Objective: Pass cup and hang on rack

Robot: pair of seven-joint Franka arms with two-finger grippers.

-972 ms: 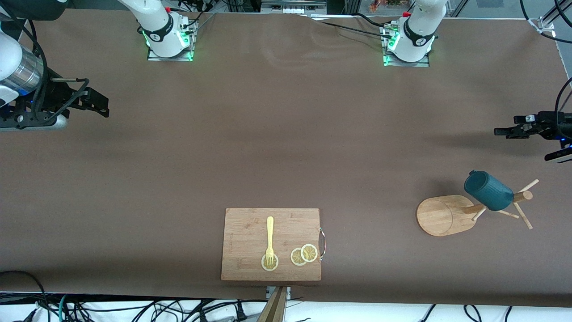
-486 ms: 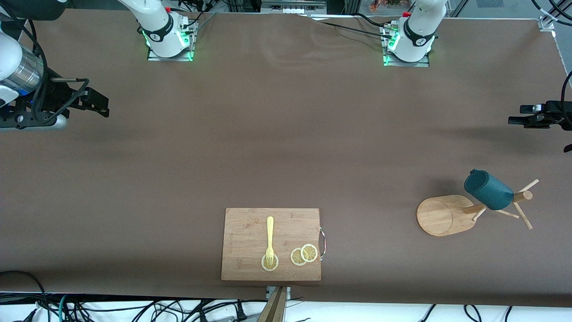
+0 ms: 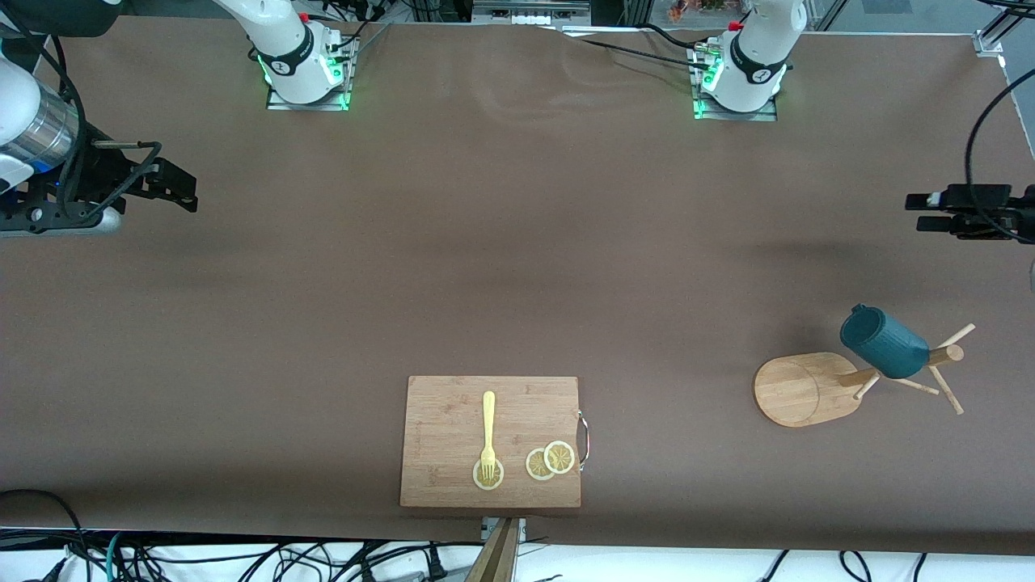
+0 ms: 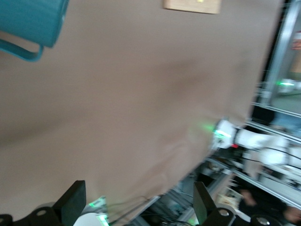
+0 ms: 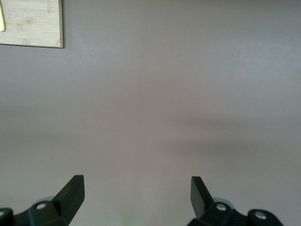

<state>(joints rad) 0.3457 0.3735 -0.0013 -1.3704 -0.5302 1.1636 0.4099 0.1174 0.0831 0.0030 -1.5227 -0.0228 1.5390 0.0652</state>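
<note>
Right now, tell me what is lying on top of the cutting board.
On the cutting board lie a yellow fork and three lemon slices; the fork's tines rest on one slice, covering part of it. What is under the board cannot be seen.

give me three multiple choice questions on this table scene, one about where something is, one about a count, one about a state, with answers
1. Where is the cup?
A. on the cutting board
B. hanging on the rack
C. in the left gripper

2. How many lemon slices lie on the cutting board?
A. one
B. three
C. five

3. How do the two grippers stand?
A. both open and empty
B. both shut
C. the right one shut on the fork

Answers:
1. B, the cup sits on a peg of the rack, toward the left arm's end of the table.
2. B, two overlap beside the board's metal handle and one lies under the tines of the fork.
3. A, the left gripper and the right gripper each show spread fingers with nothing between them, over bare table at opposite ends.
</note>
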